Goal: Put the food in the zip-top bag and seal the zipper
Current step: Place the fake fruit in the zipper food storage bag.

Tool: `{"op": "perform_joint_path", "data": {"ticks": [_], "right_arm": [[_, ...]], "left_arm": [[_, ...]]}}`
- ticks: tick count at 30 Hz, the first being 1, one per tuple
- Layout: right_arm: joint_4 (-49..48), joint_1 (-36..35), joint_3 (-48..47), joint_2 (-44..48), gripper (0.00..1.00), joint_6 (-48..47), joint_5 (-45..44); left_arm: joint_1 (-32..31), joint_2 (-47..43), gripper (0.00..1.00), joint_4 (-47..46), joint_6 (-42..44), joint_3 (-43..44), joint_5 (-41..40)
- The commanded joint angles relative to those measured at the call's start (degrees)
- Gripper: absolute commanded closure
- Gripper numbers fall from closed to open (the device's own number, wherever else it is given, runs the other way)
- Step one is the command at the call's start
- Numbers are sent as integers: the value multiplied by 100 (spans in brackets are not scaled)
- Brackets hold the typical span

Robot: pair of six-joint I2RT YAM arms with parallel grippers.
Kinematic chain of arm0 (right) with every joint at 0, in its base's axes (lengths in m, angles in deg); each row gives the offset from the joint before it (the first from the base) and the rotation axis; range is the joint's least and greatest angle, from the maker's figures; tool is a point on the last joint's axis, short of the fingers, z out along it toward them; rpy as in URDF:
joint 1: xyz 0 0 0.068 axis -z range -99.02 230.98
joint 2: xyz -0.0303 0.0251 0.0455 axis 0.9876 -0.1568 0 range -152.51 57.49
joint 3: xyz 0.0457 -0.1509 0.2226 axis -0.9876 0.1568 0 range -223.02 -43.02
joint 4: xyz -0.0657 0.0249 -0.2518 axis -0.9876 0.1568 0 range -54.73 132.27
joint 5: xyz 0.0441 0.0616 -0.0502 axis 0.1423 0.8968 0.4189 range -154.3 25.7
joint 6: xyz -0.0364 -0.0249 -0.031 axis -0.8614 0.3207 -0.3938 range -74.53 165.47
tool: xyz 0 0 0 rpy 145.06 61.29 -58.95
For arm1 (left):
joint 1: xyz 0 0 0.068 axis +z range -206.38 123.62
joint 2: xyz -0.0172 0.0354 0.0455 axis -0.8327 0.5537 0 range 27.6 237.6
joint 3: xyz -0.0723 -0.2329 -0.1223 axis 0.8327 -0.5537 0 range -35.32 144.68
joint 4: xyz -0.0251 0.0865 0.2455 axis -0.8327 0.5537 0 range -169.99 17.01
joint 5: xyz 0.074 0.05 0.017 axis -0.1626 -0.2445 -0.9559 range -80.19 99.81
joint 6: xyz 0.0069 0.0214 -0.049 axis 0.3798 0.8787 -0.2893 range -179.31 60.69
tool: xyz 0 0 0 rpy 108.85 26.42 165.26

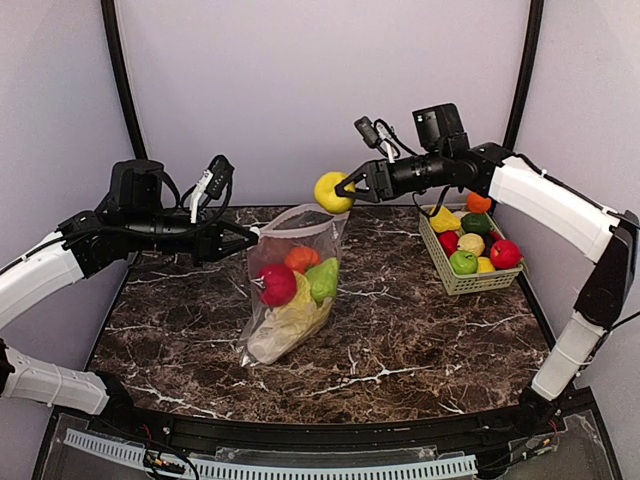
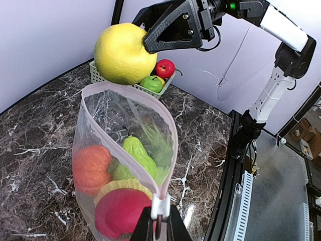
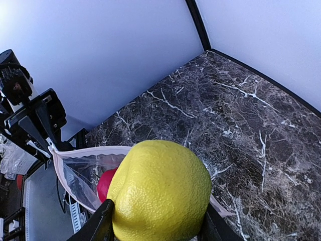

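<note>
The clear dotted zip-top bag (image 1: pixel 290 290) hangs open over the table, holding a red apple (image 1: pixel 277 285), an orange-red tomato (image 1: pixel 300 259), a green pear (image 1: pixel 323 280) and the yellow-white cabbage (image 1: pixel 297 318). My left gripper (image 1: pixel 250 234) is shut on the white slider tab (image 2: pixel 160 208) of the pink zipper (image 2: pixel 170 145), holding the mouth up. My right gripper (image 1: pixel 345 190) is shut on a yellow lemon (image 1: pixel 332 191), just above the far end of the bag's mouth. The lemon also shows in the left wrist view (image 2: pixel 124 53) and the right wrist view (image 3: pixel 159 196).
A pale green mesh basket (image 1: pixel 466 278) stands at the right back of the dark marble table (image 1: pixel 420 340), holding several more fruits. Walls close the back and both sides. The black front rail (image 1: pixel 330 432) runs along the near edge.
</note>
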Motion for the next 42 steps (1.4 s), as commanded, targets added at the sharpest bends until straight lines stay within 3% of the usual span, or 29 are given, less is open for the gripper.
{"op": "perform_joint_path", "data": {"ticks": [1, 18, 30, 42], "right_arm": [[-58, -176, -533, -395, 50, -258, 447], [1095, -659, -708, -824, 51, -840, 994], [999, -1328, -1417, -1782, 51, -746, 976], [1091, -1497, -987, -1949, 46, -803, 574]], "left_arm": [[-5, -85, 99, -115, -53, 4, 180], [2, -26, 99, -102, 4, 25, 161], [2, 6, 99, -255, -34, 37, 319], [1, -116, 99, -382, 33, 31, 115]]}}
